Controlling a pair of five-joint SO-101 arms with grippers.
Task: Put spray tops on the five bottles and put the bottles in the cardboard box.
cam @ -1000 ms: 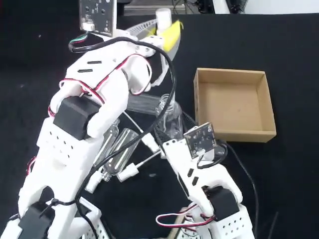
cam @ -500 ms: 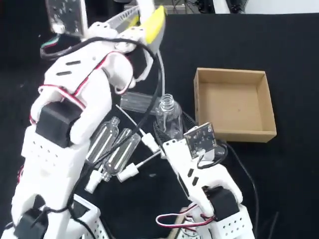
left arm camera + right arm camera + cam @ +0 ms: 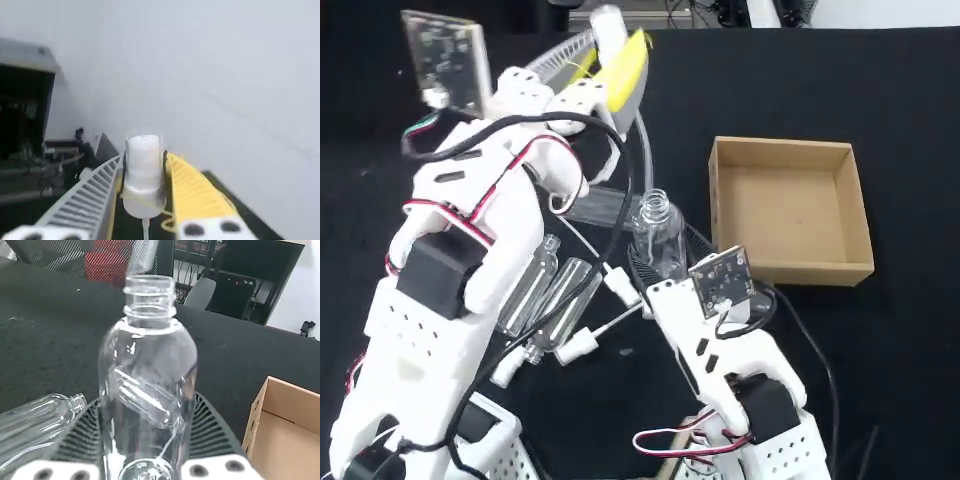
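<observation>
- Now, the upright bottle (image 3: 662, 235) is held up over mid-table, just left of the cardboard box (image 3: 790, 215), and its mouth has no top on it.
- Your right gripper (image 3: 147, 407) is closed round the lower body of that bottle, one dark ribbed finger on each side. It holds the bottle plumb, so leave that arm be.
- The spray top (image 3: 144, 147) is pinched in your left gripper (image 3: 144, 165). The grey and yellow fingers are narrowed snugly on it, and it is raised high over the far side of the table (image 3: 880, 100).
- A thin tube (image 3: 645, 160) hangs from the top down toward the bottle. Whether its tip is inside the neck already, I cannot tell.
- The step in hand, as I judge it, is threading that tube into the neck and seating the top.
- Line the top up straight above the mouth first. Then lower slowly, so the tube slides in and does not buckle against the rim.
- Once the collar meets the thread, press or twist gently. Too hard a push could tip the bottle out of the right gripper's hold.
- Mind the spare bottles (image 3: 565, 300) lying left of the upright one, and the loose spray tops (image 3: 578, 347) near them. A sweeping elbow could roll them.
- No bottle is in the box yet, so all five are to do.
</observation>
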